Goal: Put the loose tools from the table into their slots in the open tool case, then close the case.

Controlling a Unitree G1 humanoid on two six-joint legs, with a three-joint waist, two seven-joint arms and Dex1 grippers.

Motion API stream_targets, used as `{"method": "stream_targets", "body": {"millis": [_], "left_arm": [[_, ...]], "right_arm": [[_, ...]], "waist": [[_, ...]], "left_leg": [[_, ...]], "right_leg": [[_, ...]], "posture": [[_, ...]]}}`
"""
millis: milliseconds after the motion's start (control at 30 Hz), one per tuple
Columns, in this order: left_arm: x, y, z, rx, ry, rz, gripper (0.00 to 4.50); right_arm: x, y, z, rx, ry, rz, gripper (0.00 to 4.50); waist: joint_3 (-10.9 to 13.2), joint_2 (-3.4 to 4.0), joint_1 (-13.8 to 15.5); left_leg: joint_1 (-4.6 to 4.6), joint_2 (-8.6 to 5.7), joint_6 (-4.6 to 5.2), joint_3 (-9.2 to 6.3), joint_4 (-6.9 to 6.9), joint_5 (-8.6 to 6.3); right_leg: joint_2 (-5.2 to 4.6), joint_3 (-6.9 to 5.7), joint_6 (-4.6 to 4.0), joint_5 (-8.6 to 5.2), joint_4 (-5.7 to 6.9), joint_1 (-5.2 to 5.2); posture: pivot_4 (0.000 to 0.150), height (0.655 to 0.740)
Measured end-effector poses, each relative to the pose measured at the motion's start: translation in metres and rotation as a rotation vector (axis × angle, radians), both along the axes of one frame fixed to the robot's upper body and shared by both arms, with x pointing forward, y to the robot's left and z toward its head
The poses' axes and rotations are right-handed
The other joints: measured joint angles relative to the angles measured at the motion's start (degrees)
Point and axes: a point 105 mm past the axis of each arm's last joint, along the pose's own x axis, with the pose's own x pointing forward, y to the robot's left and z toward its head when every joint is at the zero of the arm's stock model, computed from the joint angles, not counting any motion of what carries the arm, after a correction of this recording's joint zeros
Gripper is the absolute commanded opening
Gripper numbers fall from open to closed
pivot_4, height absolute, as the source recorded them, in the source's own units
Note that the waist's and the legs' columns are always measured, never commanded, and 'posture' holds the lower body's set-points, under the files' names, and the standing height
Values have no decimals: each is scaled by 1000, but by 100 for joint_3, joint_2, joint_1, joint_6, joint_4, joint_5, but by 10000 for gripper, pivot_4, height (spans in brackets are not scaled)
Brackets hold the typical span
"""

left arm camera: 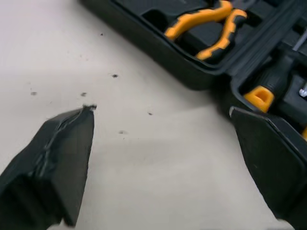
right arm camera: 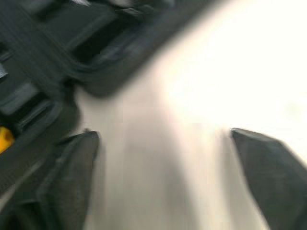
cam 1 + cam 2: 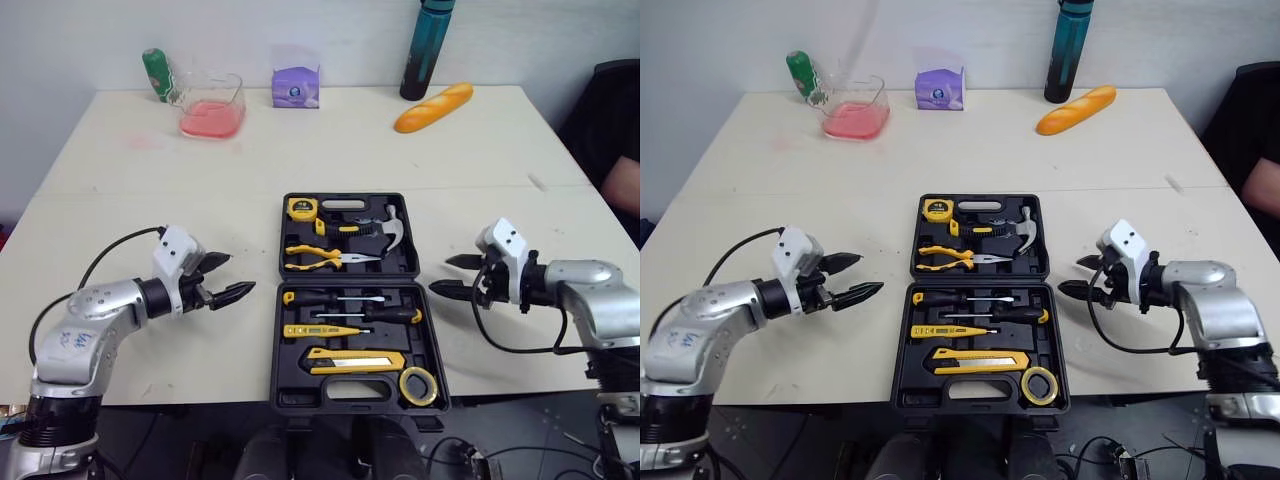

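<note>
A black tool case (image 3: 348, 300) lies open flat at the table's front middle. Its far half holds a yellow tape measure (image 3: 301, 208), a hammer (image 3: 385, 228) and yellow-handled pliers (image 3: 318, 257). Its near half holds screwdrivers (image 3: 345, 300), a yellow tester (image 3: 322, 330), a yellow utility knife (image 3: 355, 361) and a tape roll (image 3: 418, 386). My left gripper (image 3: 226, 277) stands open over bare table left of the case, with nothing in it. My right gripper (image 3: 456, 274) is open and empty just right of the case. The left wrist view shows the pliers (image 1: 211, 28) past my open fingers.
Along the table's far edge stand a green bottle (image 3: 157, 74), a clear container with pink contents (image 3: 212, 106), a purple box (image 3: 296, 86), a teal bottle (image 3: 428, 50) and a bread loaf (image 3: 433, 107). A person's arm (image 3: 622, 190) shows at the right edge.
</note>
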Motion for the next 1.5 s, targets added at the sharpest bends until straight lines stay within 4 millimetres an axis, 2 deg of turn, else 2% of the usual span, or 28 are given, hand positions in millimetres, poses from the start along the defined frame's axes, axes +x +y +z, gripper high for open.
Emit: {"method": "stream_targets", "body": {"millis": [67, 133, 233, 333, 433, 500, 667, 1033, 1167, 1500], "left_arm": [[4, -6, 10, -42, 72, 14, 45000], [12, -17, 23, -50, 162, 34, 45000], [20, -31, 30, -60, 225, 62, 45000], [31, -41, 24, -94, 304, 102, 45000], [43, -50, 28, -81, 318, 127, 45000], [48, -53, 31, -62, 313, 139, 45000], [54, -64, 24, -42, 353, 140, 45000], [59, -67, 12, 60, 332, 162, 45000], [63, -61, 8, 70, 330, 197, 45000], [63, -65, 1, 101, 339, 186, 45000]], "right_arm": [[1, 3, 10, 21, 70, -44, 44149], [4, 15, 27, 45, 146, -68, 44149], [4, 23, 42, 68, 200, -100, 44149], [6, 28, 35, 38, 267, -144, 44149], [11, 39, 28, 19, 302, -153, 44149], [14, 42, 30, 16, 296, -162, 44149], [24, 51, 36, 8, 268, -190, 44149], [29, 56, 32, -26, 266, -243, 44149], [31, 54, 32, -42, 259, -265, 44149], [34, 57, 28, -61, 251, -286, 44149]], "waist": [[3, 3, 2], [4, 2, -3], [3, 2, 3], [1, -7, 10], [4, -11, 7], [4, -11, 5], [5, -13, 2], [5, -13, -3], [5, -13, -3], [5, -13, -7]], "left_leg": [[-4, 0, 0, -1, 1, 1], [-20, -6, 3, -1, 6, 5], [-30, -5, 1, -1, 3, 6], [-98, -24, 12, 18, 11, 15], [-100, -30, 16, 37, 12, 18], [-99, -32, 16, 40, 12, 22], [-89, -30, 4, 41, 12, 38], [-90, -30, 0, 45, 11, 40], [-90, -30, 0, 48, 11, 40], [-90, -30, 0, 53, 10, 40]], "right_leg": [[3, -1, -1, 0, 2, 0], [5, 0, 2, 1, 21, -15], [19, -4, 2, 1, 27, -20], [37, -20, 7, 4, 43, -93], [40, -33, 15, 8, 45, -103], [38, -29, 20, 11, 46, -103], [39, -22, 23, 13, 58, -100], [41, -16, 22, 13, 65, -110], [40, -16, 22, 13, 65, -111], [41, -10, 22, 13, 71, -117]], "posture": [[1500, 7349], [1500, 7349], [1500, 7349], [1500, 7349], [1500, 7349], [1500, 7349], [1500, 7349], [1500, 7349], [1500, 7349], [1500, 7349]]}}
